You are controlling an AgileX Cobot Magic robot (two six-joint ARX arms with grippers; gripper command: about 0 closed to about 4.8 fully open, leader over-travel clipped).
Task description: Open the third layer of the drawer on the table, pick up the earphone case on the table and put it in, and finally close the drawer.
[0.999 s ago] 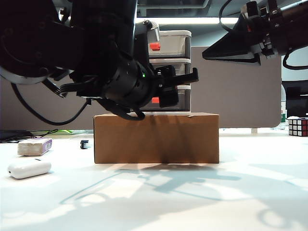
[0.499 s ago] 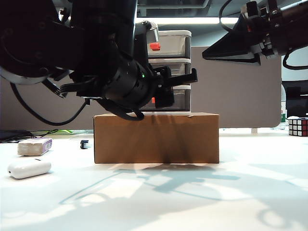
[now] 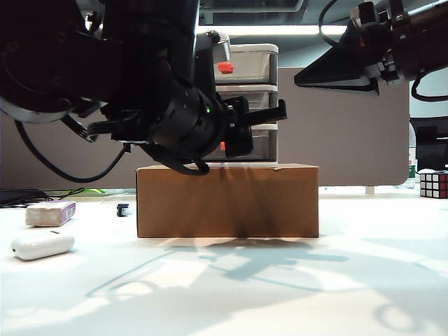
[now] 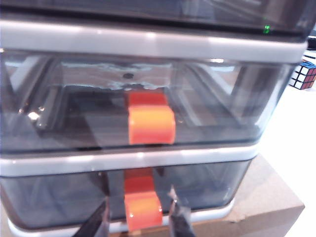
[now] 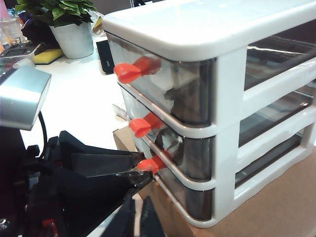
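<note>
The drawer (image 3: pixel 262 56), a white cabinet with three smoky tiers, stands on a cardboard box (image 3: pixel 227 199). My left gripper (image 4: pixel 140 222) is at the third layer (image 4: pixel 207 182), shut on its red handle (image 4: pixel 142 210), one finger at each side. From the right wrist view the same handle (image 5: pixel 152 164) shows at the dark tips of the left gripper. All three tiers look closed. The white earphone case (image 3: pixel 42 244) lies on the table (image 3: pixel 280 294) at the front left. My right gripper (image 3: pixel 301 78) hangs high at the right, shut and empty, its fingers (image 5: pixel 148 219) nearly touching.
A greyish-white block with a purple side (image 3: pixel 50 213) lies behind the earphone case. A small black object (image 3: pixel 123 209) sits left of the box. A Rubik's cube (image 3: pixel 433 185) is at the far right. A potted plant (image 5: pixel 74 24) stands beyond the cabinet.
The left gripper's fingers have closed in on the lowest red handle. Both arms stay where they were, and the drawers have not moved.
</note>
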